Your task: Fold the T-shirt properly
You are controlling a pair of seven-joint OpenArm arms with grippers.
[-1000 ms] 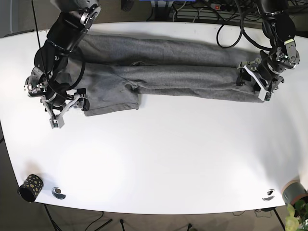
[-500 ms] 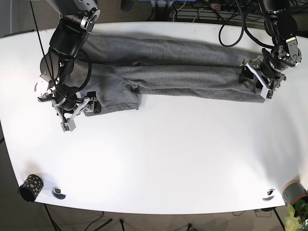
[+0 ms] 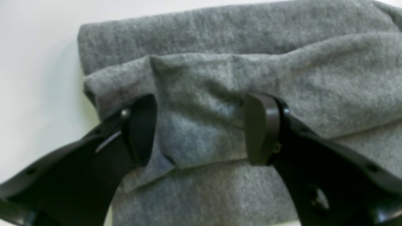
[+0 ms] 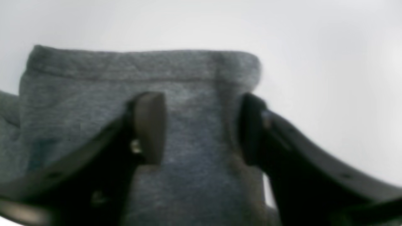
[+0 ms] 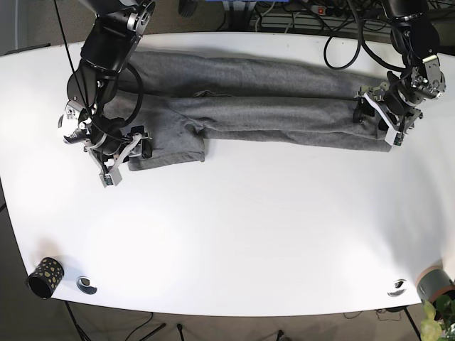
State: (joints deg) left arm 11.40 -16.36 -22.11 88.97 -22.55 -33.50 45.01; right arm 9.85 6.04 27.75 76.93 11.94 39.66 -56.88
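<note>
The grey T-shirt (image 5: 270, 106) lies folded lengthwise in a long band across the far half of the white table (image 5: 249, 227). My left gripper (image 5: 365, 110) is at the band's right end. In the left wrist view it (image 3: 201, 128) is open, its jaws either side of a raised fold of shirt (image 3: 220, 78). My right gripper (image 5: 136, 149) is at the sleeve on the left end. In the right wrist view it (image 4: 201, 128) is open over the sleeve (image 4: 125, 72), just behind its hem.
A black patterned cup (image 5: 45, 276) and a small round fitting (image 5: 87, 285) sit at the front left corner. Another fitting (image 5: 398, 287) and a potted plant (image 5: 435, 288) are at the front right. Cables (image 5: 306, 14) run behind the table's far edge.
My right gripper has moved from the bare table left of the shirt rightward onto the sleeve. My left gripper has shifted only slightly at the shirt's right end.
</note>
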